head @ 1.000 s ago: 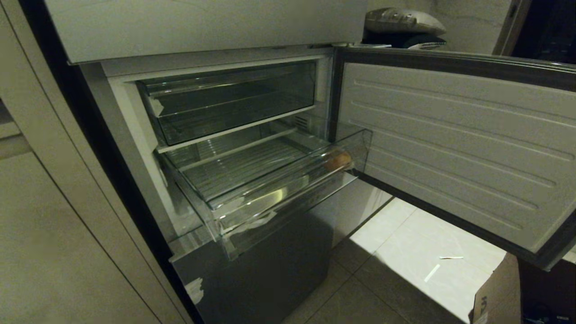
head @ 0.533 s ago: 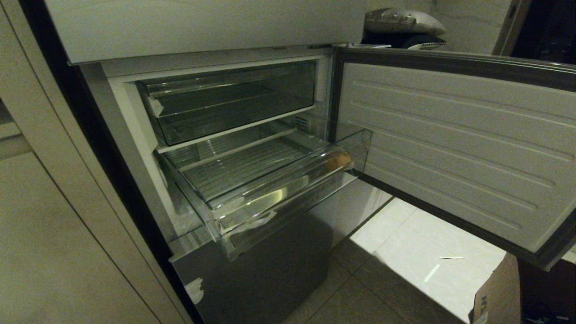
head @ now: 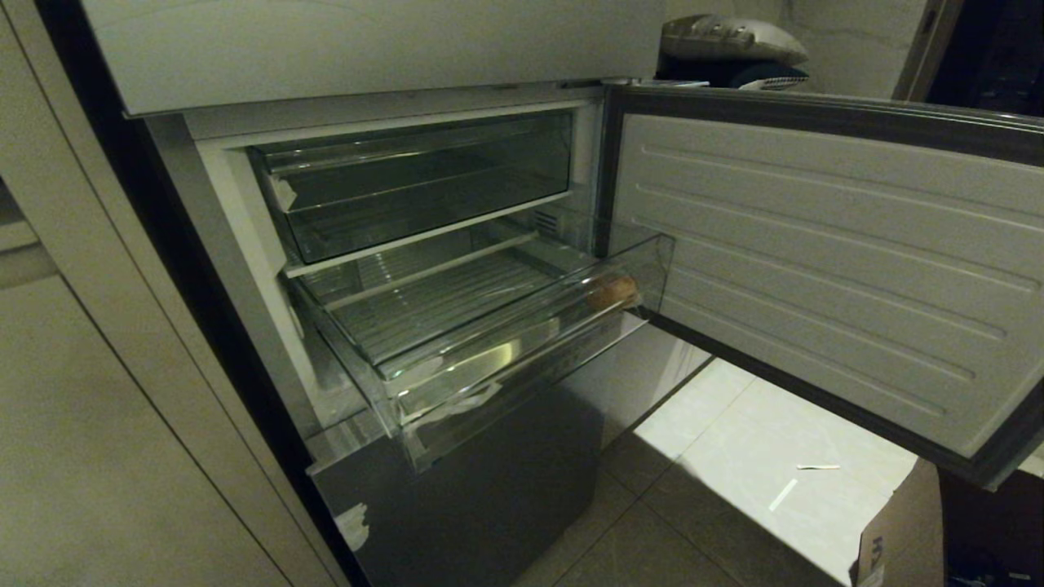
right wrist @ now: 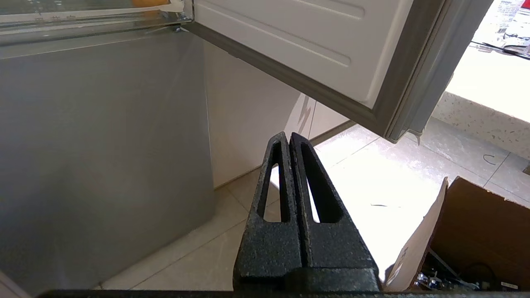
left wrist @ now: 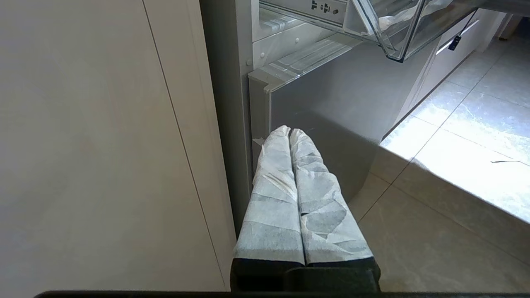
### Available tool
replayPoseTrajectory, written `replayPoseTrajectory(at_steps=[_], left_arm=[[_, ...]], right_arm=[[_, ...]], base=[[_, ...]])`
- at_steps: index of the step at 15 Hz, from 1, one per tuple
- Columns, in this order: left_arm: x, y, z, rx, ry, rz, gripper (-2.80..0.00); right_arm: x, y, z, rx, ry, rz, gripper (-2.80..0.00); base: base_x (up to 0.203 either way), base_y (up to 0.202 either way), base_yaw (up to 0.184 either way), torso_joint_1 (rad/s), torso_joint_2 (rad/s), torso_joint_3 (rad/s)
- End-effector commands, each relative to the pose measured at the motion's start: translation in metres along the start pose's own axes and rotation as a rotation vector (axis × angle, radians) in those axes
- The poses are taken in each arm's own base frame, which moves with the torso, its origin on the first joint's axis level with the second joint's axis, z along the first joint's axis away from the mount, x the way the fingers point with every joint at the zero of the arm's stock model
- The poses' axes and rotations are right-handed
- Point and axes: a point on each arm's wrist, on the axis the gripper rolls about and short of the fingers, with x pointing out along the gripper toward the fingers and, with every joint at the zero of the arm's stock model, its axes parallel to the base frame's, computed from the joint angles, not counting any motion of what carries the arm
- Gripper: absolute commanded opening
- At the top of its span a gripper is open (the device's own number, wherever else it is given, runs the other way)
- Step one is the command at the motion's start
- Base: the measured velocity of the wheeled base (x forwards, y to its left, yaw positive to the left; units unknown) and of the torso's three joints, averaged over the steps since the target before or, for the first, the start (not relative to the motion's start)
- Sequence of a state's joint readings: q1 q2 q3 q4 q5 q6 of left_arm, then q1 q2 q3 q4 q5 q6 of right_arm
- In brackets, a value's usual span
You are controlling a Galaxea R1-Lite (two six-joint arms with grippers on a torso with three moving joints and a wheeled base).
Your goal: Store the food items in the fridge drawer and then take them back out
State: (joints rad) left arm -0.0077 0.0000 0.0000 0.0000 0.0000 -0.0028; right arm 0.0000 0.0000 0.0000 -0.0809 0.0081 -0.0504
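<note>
Fridge drawer [head: 506,359], the wide, deep bin of clear plastic with a ribbed floor, stands pulled out of the grey steel fridge [head: 489,489], whose white-lined door [head: 824,269] hangs open to the right. Above it a second clear bin [head: 416,183] sits pushed back in its bay. A brown cardboard box [head: 897,530] stands on the pale tiled floor [head: 734,456] below the door's corner. The small rounded orange-brown food item [head: 612,291] lies inside the pulled-out drawer, in its front right corner, against the clear front wall. The left gripper [left wrist: 289,131], wrapped in pale tape, hangs low beside the fridge's lower steel panel with its fingers pressed together and nothing between them. The black right gripper [right wrist: 288,135] hangs low under the open door, fingers likewise pressed together, holding nothing
</note>
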Motion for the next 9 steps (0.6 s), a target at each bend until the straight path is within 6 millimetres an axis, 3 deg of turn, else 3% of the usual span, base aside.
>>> replayPoseTrajectory(at_steps=[1,5,9], left_arm=[[0.0,0.0,0.0,0.0,0.0,0.0,-2.8],[0.0,0.0,0.0,0.0,0.0,0.0,-2.8],[0.0,0.0,0.0,0.0,0.0,0.0,-2.8]], right_arm=[[0.0016,0.0004,-0.0087,0.0,0.029,0.001,-2.8],[0.0016,0.0001,-0.0085,0.025,0.028,-0.011,-2.8],[0.0016,0.0,-0.0084,0.05,0.026,-0.018,-2.8]], base=[[0.0,0.0,0.0,0.0,0.0,0.0],[0.0,-0.002,0.021,0.0,0.0,0.002],[-0.001,-0.007,0.166,0.003,0.0,0.002]])
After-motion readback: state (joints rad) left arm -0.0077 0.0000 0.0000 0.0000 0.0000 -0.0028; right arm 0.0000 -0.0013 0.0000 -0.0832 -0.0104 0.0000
